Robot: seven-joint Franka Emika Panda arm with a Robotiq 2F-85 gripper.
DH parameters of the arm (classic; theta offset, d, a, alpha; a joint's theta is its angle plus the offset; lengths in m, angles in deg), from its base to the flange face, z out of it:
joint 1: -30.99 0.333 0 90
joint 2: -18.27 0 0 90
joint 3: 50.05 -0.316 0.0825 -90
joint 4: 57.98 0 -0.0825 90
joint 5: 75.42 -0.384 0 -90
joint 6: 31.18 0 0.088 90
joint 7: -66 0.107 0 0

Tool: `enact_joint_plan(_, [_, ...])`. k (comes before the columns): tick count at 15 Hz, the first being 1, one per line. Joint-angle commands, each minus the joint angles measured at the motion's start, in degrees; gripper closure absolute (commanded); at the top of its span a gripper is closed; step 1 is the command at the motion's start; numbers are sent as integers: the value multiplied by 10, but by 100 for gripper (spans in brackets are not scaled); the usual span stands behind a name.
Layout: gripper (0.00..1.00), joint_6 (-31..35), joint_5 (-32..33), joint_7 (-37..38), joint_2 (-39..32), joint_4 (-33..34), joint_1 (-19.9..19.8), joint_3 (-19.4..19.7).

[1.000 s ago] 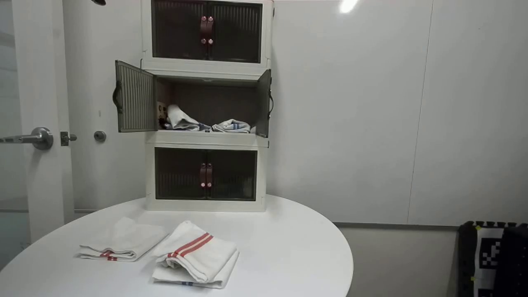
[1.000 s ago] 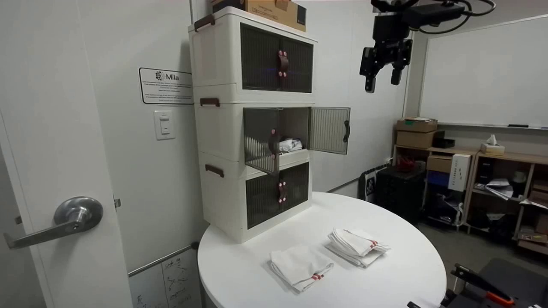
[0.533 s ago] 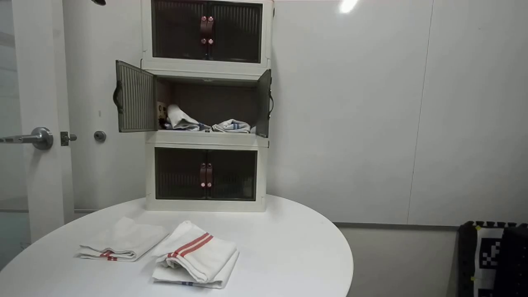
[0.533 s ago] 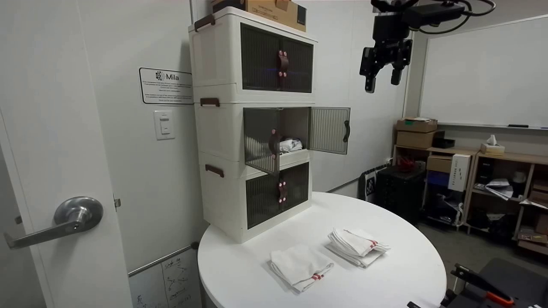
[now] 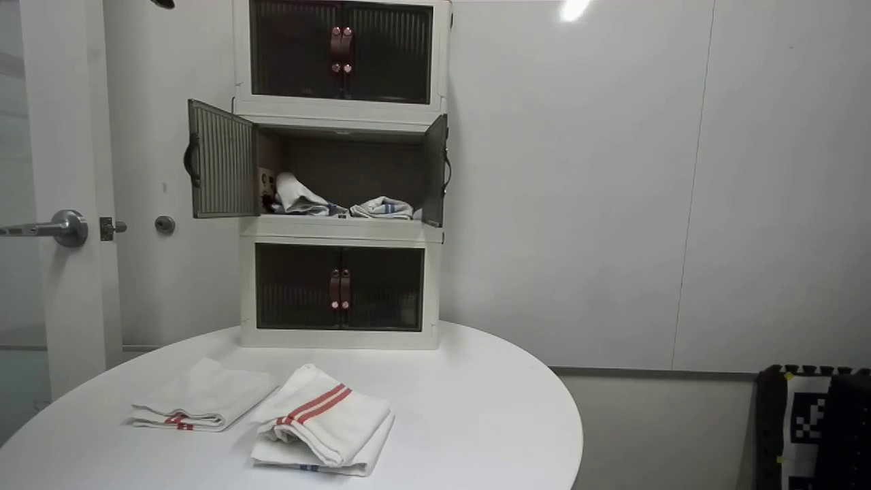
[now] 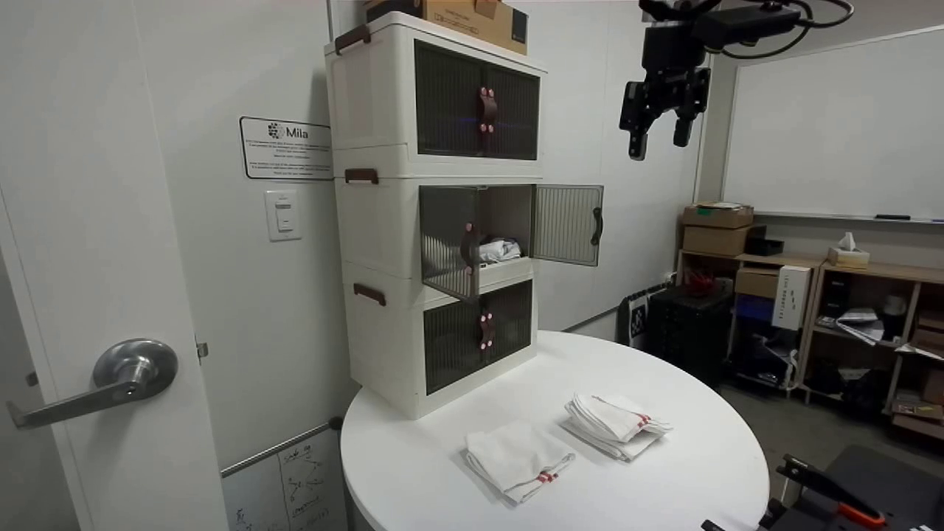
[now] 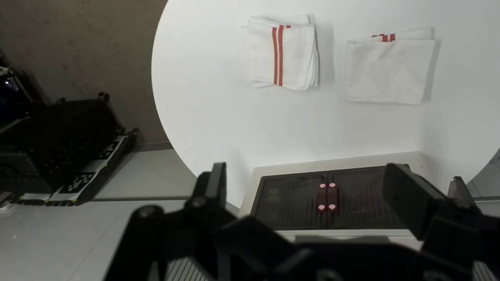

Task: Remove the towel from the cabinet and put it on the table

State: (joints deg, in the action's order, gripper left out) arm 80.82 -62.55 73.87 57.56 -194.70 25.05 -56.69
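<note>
The white cabinet [image 5: 340, 340] stands on the round white table [image 5: 476, 408]. Its middle doors are open and its other doors are shut. Inside the middle compartment lie two white cloths with blue stripes: a heaped towel [image 5: 299, 197] and a folded towel [image 5: 383, 208] beside it. White cloth [image 6: 500, 251] also shows past the near door. My gripper [image 6: 660, 140] is open and empty, pointing down, high up and apart from the cabinet. In the wrist view the gripper [image 7: 306, 171] has its fingers wide apart with nothing between them. The towels inside are hidden there.
A red-striped towel [image 5: 201, 401] and a towel stack [image 5: 340, 415] with a red-striped one on top lie on the table. The open doors [image 5: 224, 160] [image 6: 568, 225] stick out from the cabinet. A cardboard box [image 6: 472, 22] sits on top. A door handle [image 6: 133, 376] is nearby.
One open door of the middle compartment has swung very slightly farther outward. The gripper and the towels have not visibly moved.
</note>
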Motion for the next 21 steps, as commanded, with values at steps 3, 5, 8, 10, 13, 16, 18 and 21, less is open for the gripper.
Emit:
enact_joint_plan(3, [0,-3,6,6,-1,2,11,8])
enact_joint_plan(5, [0,-3,6,6,-1,2,11,8])
enact_joint_plan(8, [0,-3,6,6,-1,2,11,8])
enact_joint_plan(10, [0,34,30,-41,6,-15,22,18])
enact_joint_plan(13, [0,101,58,-105,5,-39,38,34])
enact_joint_plan(16, [0,222,77,-150,6,-87,49,58])
enact_joint_plan(18, [0,321,64,-189,4,-126,58,90])
enact_joint_plan(21, [0,444,19,-250,-19,-172,74,167])
